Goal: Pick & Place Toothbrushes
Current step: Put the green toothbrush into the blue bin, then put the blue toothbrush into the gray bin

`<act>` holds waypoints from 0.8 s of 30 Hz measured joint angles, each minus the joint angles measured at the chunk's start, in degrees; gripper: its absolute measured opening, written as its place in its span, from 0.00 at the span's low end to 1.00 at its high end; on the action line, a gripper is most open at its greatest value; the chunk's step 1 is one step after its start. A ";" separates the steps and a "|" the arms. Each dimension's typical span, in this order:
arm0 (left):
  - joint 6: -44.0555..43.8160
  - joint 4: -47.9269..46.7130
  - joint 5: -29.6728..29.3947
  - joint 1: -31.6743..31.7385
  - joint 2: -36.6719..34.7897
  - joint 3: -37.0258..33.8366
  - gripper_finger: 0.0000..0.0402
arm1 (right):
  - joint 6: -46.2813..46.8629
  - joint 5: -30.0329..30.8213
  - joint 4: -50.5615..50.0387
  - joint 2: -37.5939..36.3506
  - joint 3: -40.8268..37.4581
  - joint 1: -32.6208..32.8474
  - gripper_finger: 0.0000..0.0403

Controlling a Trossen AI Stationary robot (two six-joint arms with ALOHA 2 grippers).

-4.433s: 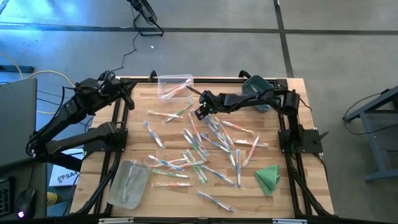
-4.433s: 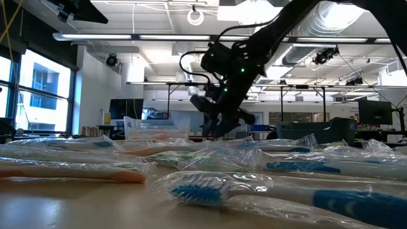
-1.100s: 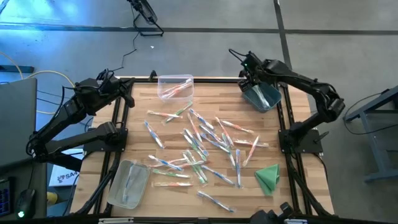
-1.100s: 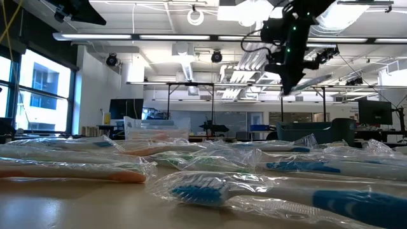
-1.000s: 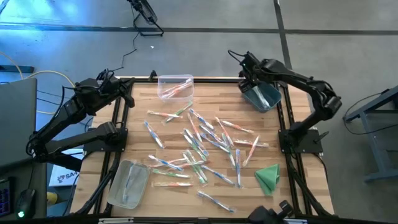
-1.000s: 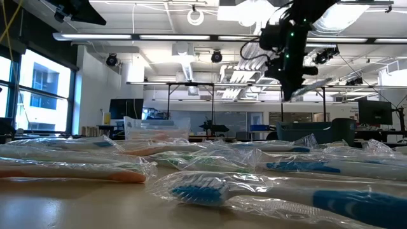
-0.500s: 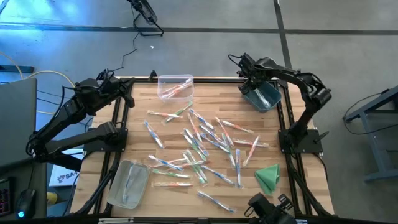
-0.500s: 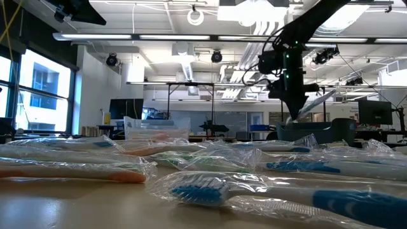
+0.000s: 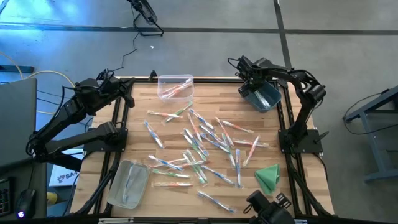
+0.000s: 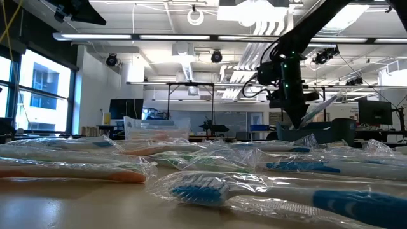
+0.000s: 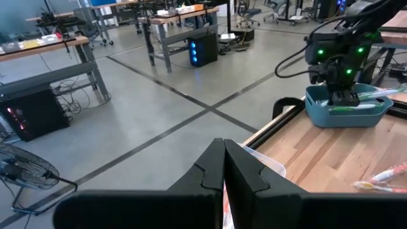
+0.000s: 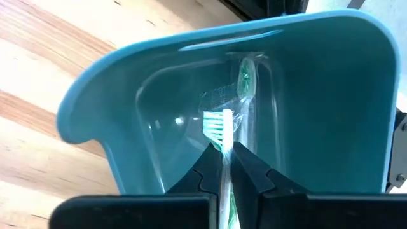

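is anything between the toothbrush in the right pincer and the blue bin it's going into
Nothing visible. The right pincer holds the wrapped toothbrush over the blue bin, whose inside shows another wrapped toothbrush below it.

The right arm reaches across the far right corner of the table, its right gripper (image 12: 225, 166) angled downward with fingers pinched together. The left arm waits folded at the far left edge, left gripper (image 11: 224, 166) closed.
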 joint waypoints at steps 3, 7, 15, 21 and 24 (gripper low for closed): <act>0.00 0.00 0.00 0.00 0.02 0.00 0.00 | 0.01 0.02 0.08 0.05 0.01 -0.24 0.02; 0.02 0.00 0.00 0.00 0.01 0.00 0.00 | 0.04 0.02 0.04 0.05 0.02 -0.71 0.09; 0.00 0.00 0.00 0.00 0.01 0.00 0.00 | 0.32 3.44 -0.04 0.03 0.01 -0.56 0.30; 0.02 0.00 0.00 0.00 0.00 0.00 0.00 | 0.15 6.09 0.02 -0.06 0.00 -0.55 0.32; 0.01 0.00 0.00 0.00 0.00 0.00 0.00 | 0.22 6.26 0.02 -0.07 0.01 -0.82 0.28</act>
